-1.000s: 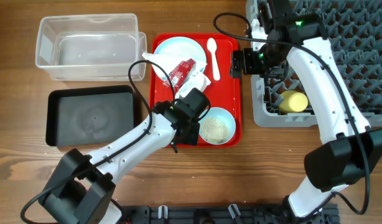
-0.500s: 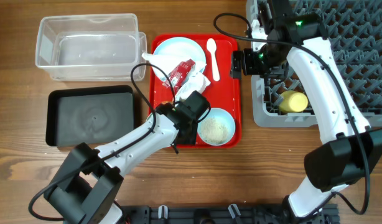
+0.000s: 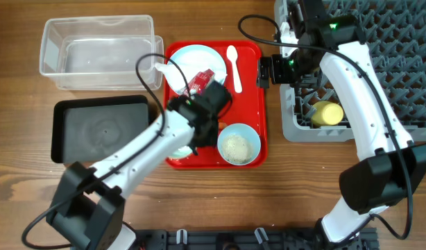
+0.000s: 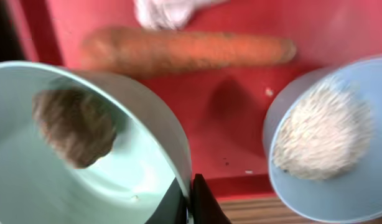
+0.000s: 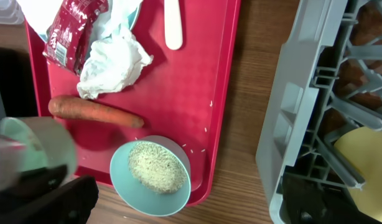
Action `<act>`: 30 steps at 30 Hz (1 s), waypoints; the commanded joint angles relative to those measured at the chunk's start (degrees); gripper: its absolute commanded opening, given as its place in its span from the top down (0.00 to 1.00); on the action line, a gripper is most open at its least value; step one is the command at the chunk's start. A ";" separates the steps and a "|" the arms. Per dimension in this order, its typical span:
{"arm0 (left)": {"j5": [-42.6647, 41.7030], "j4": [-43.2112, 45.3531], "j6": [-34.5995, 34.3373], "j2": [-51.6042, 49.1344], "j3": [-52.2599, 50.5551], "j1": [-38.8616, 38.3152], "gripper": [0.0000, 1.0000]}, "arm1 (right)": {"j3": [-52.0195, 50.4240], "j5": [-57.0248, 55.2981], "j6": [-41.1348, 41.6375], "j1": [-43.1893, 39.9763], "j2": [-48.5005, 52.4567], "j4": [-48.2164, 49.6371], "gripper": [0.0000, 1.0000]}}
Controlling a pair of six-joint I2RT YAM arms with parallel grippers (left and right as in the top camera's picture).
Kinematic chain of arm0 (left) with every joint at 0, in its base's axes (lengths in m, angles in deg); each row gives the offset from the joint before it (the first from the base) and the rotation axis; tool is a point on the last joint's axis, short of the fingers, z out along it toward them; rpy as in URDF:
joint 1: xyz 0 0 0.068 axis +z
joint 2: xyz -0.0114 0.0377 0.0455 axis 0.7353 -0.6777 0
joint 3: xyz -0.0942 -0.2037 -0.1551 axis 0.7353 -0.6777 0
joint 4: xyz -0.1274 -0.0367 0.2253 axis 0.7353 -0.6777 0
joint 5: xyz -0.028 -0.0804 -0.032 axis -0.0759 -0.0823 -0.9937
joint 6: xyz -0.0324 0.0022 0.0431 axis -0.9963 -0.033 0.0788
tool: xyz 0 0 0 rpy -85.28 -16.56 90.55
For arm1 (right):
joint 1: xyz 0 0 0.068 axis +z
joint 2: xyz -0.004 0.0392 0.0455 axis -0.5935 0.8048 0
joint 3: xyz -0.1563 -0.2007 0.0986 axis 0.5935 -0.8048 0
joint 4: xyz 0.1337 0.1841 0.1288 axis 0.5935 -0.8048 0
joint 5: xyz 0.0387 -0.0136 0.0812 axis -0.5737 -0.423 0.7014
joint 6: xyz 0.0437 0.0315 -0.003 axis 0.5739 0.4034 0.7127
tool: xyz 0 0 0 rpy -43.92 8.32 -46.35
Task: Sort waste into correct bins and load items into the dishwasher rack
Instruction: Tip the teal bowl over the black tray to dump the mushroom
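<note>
**Overhead.** Your left tool [image 3: 196,135] is over the near-left corner of the red tray [image 3: 258,104], mid-bench, on the mint bowl [image 3: 180,149]. Carry it left. The clear tub [image 3: 98,52] is at the far-left corner and the black tray [image 3: 102,128] is just nearer along the left edge. Pick the food-waste bin and get fully over its floor before you tip. Your right tool [image 3: 267,69] hangs between the red tray and the rack [image 3: 400,42], which is at the far-right corner.
Count: two bins, one rack, one red tray, one plate [image 3: 189,55], one yellow cup [image 3: 327,113] already in the rack.

**Left wrist.** The tool is pinched shut on the bowl's rim, a thin edge hold. The bowl looks raised, but I can't be sure. Keep it level and move slowly so it doesn't swing or slip. The brown scrap [image 4: 73,127] sits inside, so tip away from the fingers and hold onto the bowl; it goes to the rack later.
Count: one scrap, one carrot [image 4: 185,50], and two bowls, the other being the rice bowl [image 4: 328,143].

**Right wrist.** Its fingers [image 5: 66,202] are dark blurs in the two lower corners, spread wide with nothing between them. Leave this arm parked clear of the left arm's path.
Count: one wrapper [image 5: 69,31], one tissue wad [image 5: 113,65], one spoon [image 5: 172,22], and a few loose rice grains [image 5: 206,129] on the red tray.
</note>
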 commanded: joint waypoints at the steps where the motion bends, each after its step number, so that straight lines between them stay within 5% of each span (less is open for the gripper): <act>1: -3.80 -3.04 -0.76 3.65 6.27 5.03 0.96 | -0.07 -0.35 0.31 0.07 0.09 -0.02 0.01; 5: -7.91 -4.90 -0.74 7.41 7.30 13.29 0.96 | -0.07 -0.35 0.24 0.07 0.09 0.11 0.01; 16: -41.20 -6.75 23.91 8.70 7.23 49.94 0.96 | -0.07 -0.35 0.22 0.07 0.09 0.26 0.01; 22: -61.44 -5.90 34.97 6.32 2.19 63.32 0.96 | -0.09 -0.33 0.24 0.07 0.09 0.28 0.01; 30: -81.11 -5.68 46.99 -5.60 -5.42 71.97 0.96 | -0.09 -0.35 0.22 0.07 0.09 0.15 0.01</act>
